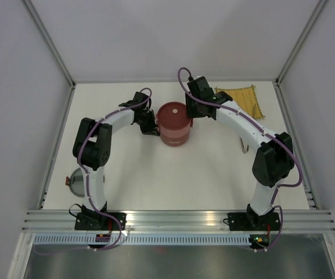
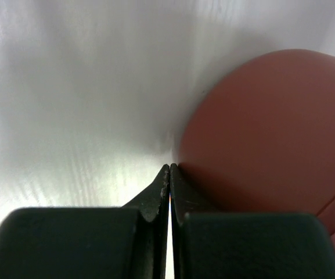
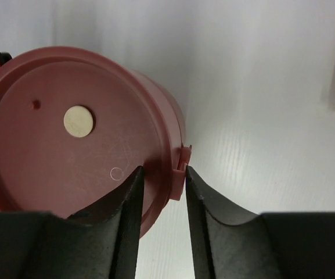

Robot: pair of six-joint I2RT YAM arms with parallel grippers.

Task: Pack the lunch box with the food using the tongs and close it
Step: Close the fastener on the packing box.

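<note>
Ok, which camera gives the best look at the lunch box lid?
The right wrist view: the lid is large and close, its pale knob clear. The top external view shows it small; the left wrist view shows only the red side of the lunch box.

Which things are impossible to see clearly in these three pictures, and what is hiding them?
1. Contents of the lunch box: covered by its lid, every view.
2. Round thing at far left, top view: mostly behind the left arm.
3. Right tool, right wrist view: straddles the lid's rim tab; whether it pinches it is unclear.
</note>
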